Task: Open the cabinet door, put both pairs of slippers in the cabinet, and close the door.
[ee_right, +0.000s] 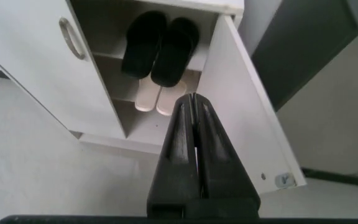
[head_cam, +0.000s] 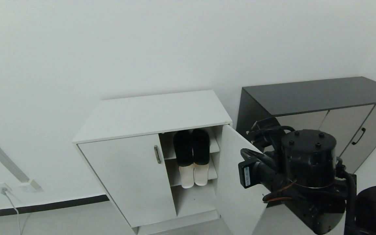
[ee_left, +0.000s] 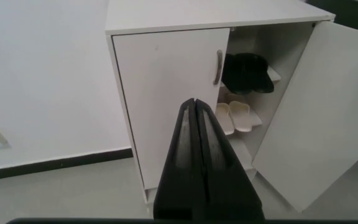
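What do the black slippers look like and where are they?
The black slippers are a matching pair, plain matte black, soft-looking like foam or rubber. They lie side by side, touching each other, on the upper shelf in the right half of the white cabinet, whose right door stands open. Their near ends stick out past the shelf's front edge, just above the white slippers on the shelf below.

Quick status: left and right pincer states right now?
Left pincer: closed, holding nothing.
Right pincer: closed, holding nothing.
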Motion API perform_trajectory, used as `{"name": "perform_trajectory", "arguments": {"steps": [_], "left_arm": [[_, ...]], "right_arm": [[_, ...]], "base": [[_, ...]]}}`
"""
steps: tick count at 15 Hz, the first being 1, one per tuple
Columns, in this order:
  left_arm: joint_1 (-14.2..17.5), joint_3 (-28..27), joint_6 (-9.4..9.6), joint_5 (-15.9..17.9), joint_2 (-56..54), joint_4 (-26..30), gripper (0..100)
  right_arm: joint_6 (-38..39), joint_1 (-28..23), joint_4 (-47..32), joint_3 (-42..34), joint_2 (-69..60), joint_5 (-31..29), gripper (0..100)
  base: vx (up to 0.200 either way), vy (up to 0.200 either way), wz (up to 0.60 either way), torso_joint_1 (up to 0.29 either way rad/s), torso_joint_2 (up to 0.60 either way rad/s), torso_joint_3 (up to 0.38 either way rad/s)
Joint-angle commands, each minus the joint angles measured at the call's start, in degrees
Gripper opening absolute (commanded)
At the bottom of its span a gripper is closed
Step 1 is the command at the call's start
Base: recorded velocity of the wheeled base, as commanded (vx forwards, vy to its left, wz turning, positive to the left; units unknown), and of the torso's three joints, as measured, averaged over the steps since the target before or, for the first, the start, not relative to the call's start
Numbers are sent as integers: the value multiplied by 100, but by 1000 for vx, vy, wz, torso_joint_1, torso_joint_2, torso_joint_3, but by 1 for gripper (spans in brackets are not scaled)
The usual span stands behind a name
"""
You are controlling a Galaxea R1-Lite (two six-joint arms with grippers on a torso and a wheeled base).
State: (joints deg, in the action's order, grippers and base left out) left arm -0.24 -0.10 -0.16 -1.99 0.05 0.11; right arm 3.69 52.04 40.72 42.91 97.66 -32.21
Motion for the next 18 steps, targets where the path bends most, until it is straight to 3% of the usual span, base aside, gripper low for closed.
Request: {"name": "perform_trajectory", "arguments": {"steps": [1, 3, 9, 11, 12, 18], "left_arm": [[7, 1, -2, -3, 4, -2, 0], [7, 1, -2, -3, 4, -2, 0], [7, 1, -2, -3, 4, -2, 0], [7, 1, -2, -3, 4, -2, 0], [7, 1, -2, -3, 4, -2, 0], [7, 1, -11, -3, 4, -2, 0]], "right_arm": [[0, -36, 24, -2, 8, 4, 0], [-9, -107, 59, 7, -1, 4, 0], [-79, -977, 6, 358, 254, 30, 0], [-79, -1680, -2, 842, 755, 619, 0], [-79, -1847, -29, 1070, 983, 628, 0], [17, -2436, -644, 2011, 1704, 971, 0]], "base": [[-200, 0, 0, 12, 7, 2], [-200, 0, 0, -15, 0, 7], [0, 0, 0, 0, 0, 0], [0, 0, 0, 0, 0, 0], [0, 0, 0, 0, 0, 0], [0, 0, 0, 0, 0, 0]]}}
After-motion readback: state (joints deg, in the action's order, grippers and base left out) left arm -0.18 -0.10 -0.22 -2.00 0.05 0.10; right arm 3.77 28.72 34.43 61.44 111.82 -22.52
